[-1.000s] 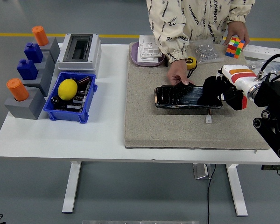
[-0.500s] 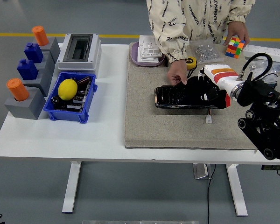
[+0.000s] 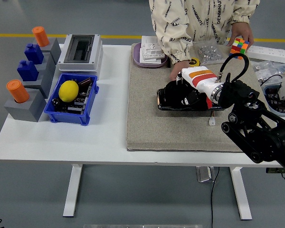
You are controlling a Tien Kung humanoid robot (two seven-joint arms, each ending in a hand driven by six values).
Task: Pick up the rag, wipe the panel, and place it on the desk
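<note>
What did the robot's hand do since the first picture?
The right hand slid leftward across the black panel, from its right end to its left end, with the arm reaching further in. The person's hand stayed at the panel's far edge. The blue bin and lemon stayed put.

single head view, high, facing forward and down, white table point(image 3: 61, 142) midrange
</note>
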